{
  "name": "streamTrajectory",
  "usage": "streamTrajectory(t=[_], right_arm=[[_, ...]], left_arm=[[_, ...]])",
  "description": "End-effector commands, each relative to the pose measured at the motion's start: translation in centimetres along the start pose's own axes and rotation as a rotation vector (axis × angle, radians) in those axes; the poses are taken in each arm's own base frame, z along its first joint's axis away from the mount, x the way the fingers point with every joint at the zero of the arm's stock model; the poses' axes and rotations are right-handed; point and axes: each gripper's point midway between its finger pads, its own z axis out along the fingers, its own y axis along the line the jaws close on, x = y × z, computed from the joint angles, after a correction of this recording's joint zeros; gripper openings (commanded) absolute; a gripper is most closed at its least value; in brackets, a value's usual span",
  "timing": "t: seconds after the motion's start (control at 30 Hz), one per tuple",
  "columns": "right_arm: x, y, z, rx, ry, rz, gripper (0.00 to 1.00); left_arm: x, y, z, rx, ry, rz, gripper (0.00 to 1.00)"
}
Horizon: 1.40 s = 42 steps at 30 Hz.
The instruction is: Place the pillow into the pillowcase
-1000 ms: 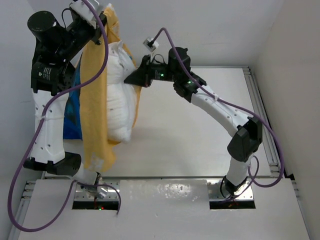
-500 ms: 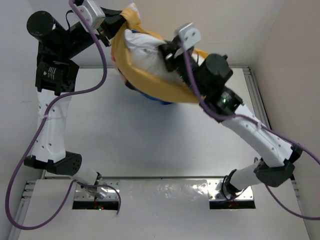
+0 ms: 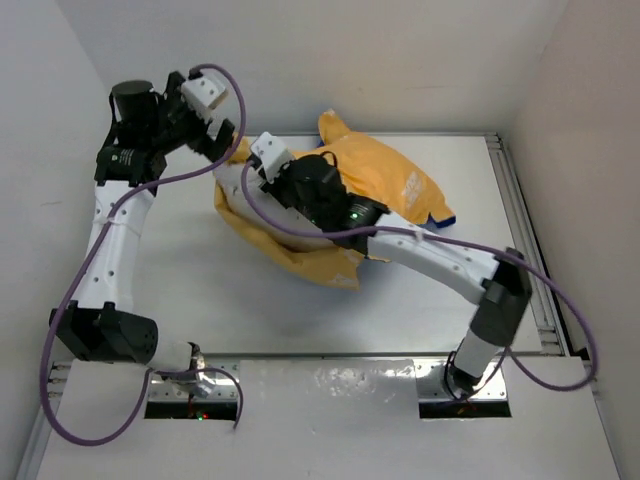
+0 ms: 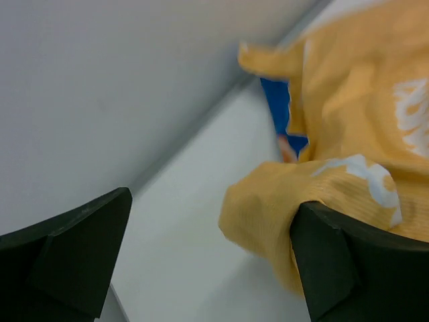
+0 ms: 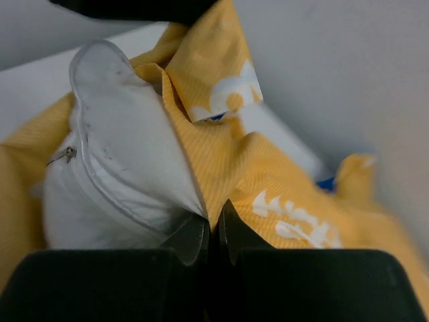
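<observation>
The pillowcase [image 3: 385, 185] hangs orange side up in a bundle over the table, a blue corner showing at its right end. My right gripper [image 3: 256, 176] is at the bundle's left end. In the right wrist view it [image 5: 214, 218] is shut on the orange edge of the pillowcase [image 5: 288, 174], right beside the white pillow [image 5: 114, 154], which bulges out of the opening. From above the pillow is partly hidden by the case and the arm. My left gripper [image 3: 232, 142] stands open just left of the case. A fold of the pillowcase [image 4: 281, 201] rests against its right finger [image 4: 355, 268].
White walls close off the table's far side [image 3: 300, 60] and left side, close to the left arm. An aluminium rail [image 3: 520, 210] runs along the table's right edge. The right forearm [image 3: 430, 250] lies across the near side of the bundle.
Pillow and case, held up in the air before, are still off the table. My left gripper has opened and let go of the case. The right arm swung left, still gripping.
</observation>
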Motion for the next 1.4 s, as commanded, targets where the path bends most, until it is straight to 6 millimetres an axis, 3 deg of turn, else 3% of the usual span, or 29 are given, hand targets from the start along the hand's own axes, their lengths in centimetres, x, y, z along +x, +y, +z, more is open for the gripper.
streamTrajectory(t=[0.0, 0.07, 0.13, 0.17, 0.2, 0.23, 0.27, 0.33, 0.37, 0.4, 0.47, 0.53, 0.57, 0.6, 0.63, 0.67, 0.73, 0.77, 0.8, 0.83, 0.87, 0.9, 0.93, 1.0, 1.07, 1.27, 1.37], right_arm=[[7.4, 4.7, 2.2, -0.239, 0.232, 0.332, 0.0], [9.8, 5.5, 3.9, -0.249, 0.279, 0.441, 0.0], [10.0, 6.7, 5.0, -0.309, 0.265, 0.529, 0.0], [11.2, 7.5, 5.7, -0.315, 0.297, 0.614, 0.0], [11.1, 7.5, 6.6, -0.322, 0.271, 0.668, 0.0], [12.0, 7.0, 7.2, -0.314, 0.294, 0.78, 0.0], [13.7, 7.1, 8.3, -0.305, 0.313, 0.833, 0.0], [14.5, 5.4, 9.7, -0.278, 0.305, 0.954, 0.0], [15.6, 5.2, 10.2, -0.268, 0.318, 0.981, 0.0], [15.6, 4.9, 10.4, -0.266, 0.309, 0.997, 0.0], [15.8, 4.0, 10.4, -0.258, 0.299, 1.02, 0.0], [14.8, 3.4, 10.3, -0.264, 0.262, 1.032, 0.0], [13.8, 3.1, 10.2, -0.288, 0.234, 1.039, 0.0], [13.3, 2.7, 10.2, -0.292, 0.222, 1.067, 0.0], [12.6, 2.3, 10.1, -0.302, 0.204, 1.081, 0.0], [12.1, 2.3, 9.9, -0.327, 0.195, 1.098, 0.0], [10.5, 1.4, 9.4, -0.35, 0.141, 1.126, 0.0], [10.0, 1.2, 9.1, -0.363, 0.127, 1.135, 0.0], [9.5, 0.6, 8.8, -0.365, 0.105, 1.147, 0.0], [9.3, 0.3, 8.6, -0.368, 0.095, 1.154, 0.0], [9.3, 0.1, 8.4, -0.377, 0.086, 1.163, 0.0], [9.1, -0.1, 8.2, -0.382, 0.079, 1.179, 0.0], [8.9, -0.6, 8.0, -0.384, 0.07, 1.189, 0.0], [9.1, -1.3, 7.7, -0.387, 0.063, 1.217, 0.0], [9.0, -2.1, 7.4, -0.387, 0.045, 1.233, 0.0], [8.1, -4.3, 6.9, -0.392, 0.01, 1.264, 0.0], [7.6, -4.9, 7.0, -0.387, 0.005, 1.249, 0.0]], left_arm=[[4.7, 2.5, -3.1, -0.119, 0.137, -0.031, 1.0], [6.3, 2.5, -4.4, -0.132, 0.168, -0.027, 1.0], [5.7, 2.4, -5.5, -0.149, 0.149, 0.025, 1.0], [5.0, 2.2, -6.5, -0.166, 0.133, 0.058, 1.0], [4.7, 1.6, -6.8, -0.148, 0.124, 0.078, 0.99], [4.3, 1.1, -7.2, -0.121, 0.12, 0.141, 0.97], [4.5, -0.7, -7.6, -0.057, 0.14, 0.157, 0.93], [5.0, -3.3, -7.5, 0.059, 0.156, 0.236, 0.58], [5.9, -5.9, -7.6, 0.15, 0.181, 0.225, 0.41], [6.5, -7.5, -7.6, 0.211, 0.185, 0.229, 0.14], [9.5, -12.3, -7.6, 0.41, 0.226, 0.299, 0.08], [12.9, -16.0, -7.4, 0.54, 0.26, 0.336, 0.08], [13.4, -17.2, -6.6, 0.566, 0.251, 0.368, 0.08], [15.3, -18.9, -6.4, 0.61, 0.267, 0.37, 0.11], [15.5, -20.0, -5.8, 0.636, 0.254, 0.393, 0.19], [15.4, -19.7, -4.5, 0.6, 0.227, 0.433, 0.37], [16.7, -21.0, -3.0, 0.597, 0.221, 0.414, 0.5], [16.0, -19.7, -1.1, 0.51, 0.179, 0.432, 0.58], [17.0, -20.2, -0.4, 0.478, 0.189, 0.364, 0.59], [16.4, -18.9, 1.7, 0.398, 0.139, 0.378, 0.61], [16.9, -18.5, 2.4, 0.357, 0.146, 0.348, 0.63], [18.8, -19.4, 3.1, 0.358, 0.178, 0.274, 0.64], [19.0, -19.4, 3.8, 0.347, 0.166, 0.27, 0.64], [21.4, -21.3, 4.0, 0.397, 0.208, 0.227, 0.74], [21.8, -21.6, 4.8, 0.354, 0.208, 0.224, 0.83], [25.5, -24.5, 7.4, 0.412, 0.284, 0.207, 0.91], [26.6, -25.7, 7.1, 0.454, 0.319, 0.232, 0.91]])
